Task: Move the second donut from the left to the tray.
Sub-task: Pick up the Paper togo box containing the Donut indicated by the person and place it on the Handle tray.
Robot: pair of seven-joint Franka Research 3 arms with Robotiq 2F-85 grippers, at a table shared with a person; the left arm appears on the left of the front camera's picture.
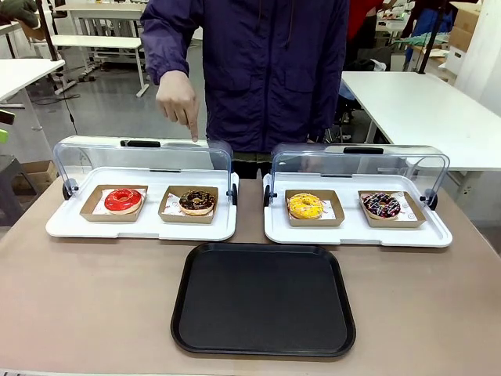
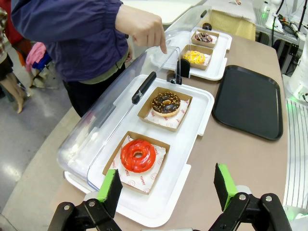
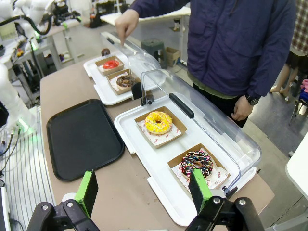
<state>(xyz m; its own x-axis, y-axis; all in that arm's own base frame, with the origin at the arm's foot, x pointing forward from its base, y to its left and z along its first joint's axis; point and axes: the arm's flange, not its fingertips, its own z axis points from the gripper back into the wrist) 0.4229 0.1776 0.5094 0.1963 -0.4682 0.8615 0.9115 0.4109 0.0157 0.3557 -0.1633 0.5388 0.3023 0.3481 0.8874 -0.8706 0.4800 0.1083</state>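
The second donut from the left (image 1: 196, 200) (image 2: 166, 103) (image 3: 126, 80) has dark chocolate glaze with tan crumbs and sits in a brown cardboard holder on the left white display tray (image 1: 141, 229), whose clear lid is raised. The black tray (image 1: 263, 299) (image 2: 248, 100) (image 3: 82, 137) lies bare at the table's near middle. A person's hand (image 1: 178, 103) (image 2: 146, 27) points a finger down over the raised lid behind that donut. My left gripper (image 2: 166, 191) hovers open above the near end of the left display tray. My right gripper (image 3: 144, 192) hangs open above the right display tray's near edge.
A red-glazed donut (image 1: 123, 200) (image 2: 138, 155) lies left of the chocolate one. The right display tray (image 1: 357, 233) (image 3: 159, 163), lid raised, holds a yellow donut (image 1: 305, 206) (image 3: 158, 122) and a sprinkled dark donut (image 1: 381, 205) (image 3: 196, 164). The person stands at the far edge.
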